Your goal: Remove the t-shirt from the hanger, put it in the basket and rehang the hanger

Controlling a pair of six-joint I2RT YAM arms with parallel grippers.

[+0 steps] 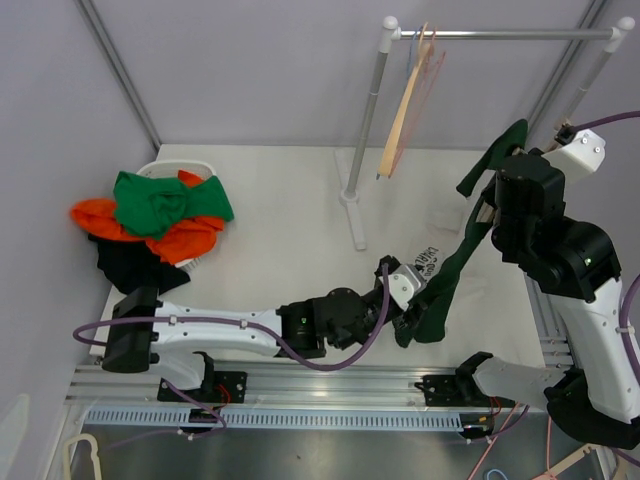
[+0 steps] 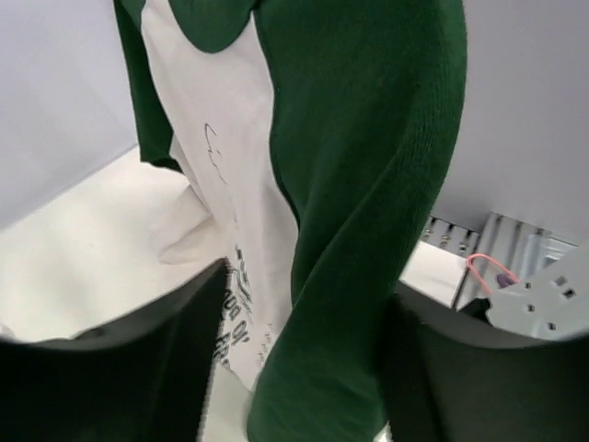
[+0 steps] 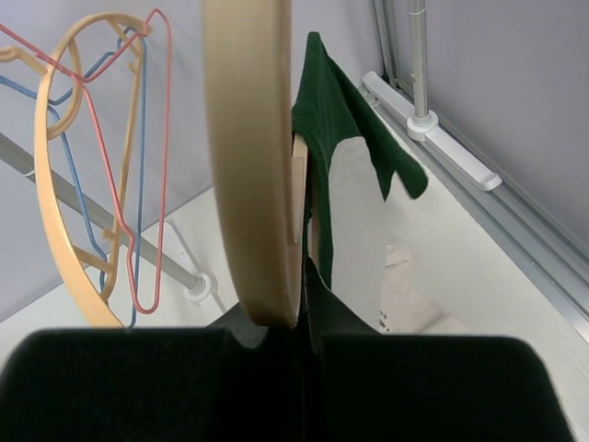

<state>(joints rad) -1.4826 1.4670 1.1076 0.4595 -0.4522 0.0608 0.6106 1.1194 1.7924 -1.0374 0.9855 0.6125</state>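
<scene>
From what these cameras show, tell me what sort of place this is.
Probably a robotics lab cell for laundry practice, not a home: bare grey panel walls, a clothes rail with hangers on a white table, and a basket heaped with garments.

The left arm (image 1: 230,330) stretches low, the left pincer (image 1: 420,303) closing on the t-shirt (image 1: 447,270) at its lower sleeve. The right arm (image 1: 570,265) rears upright, the right pincer (image 3: 302,343) clamped on the hanger (image 3: 248,166) above the t-shirt.
</scene>
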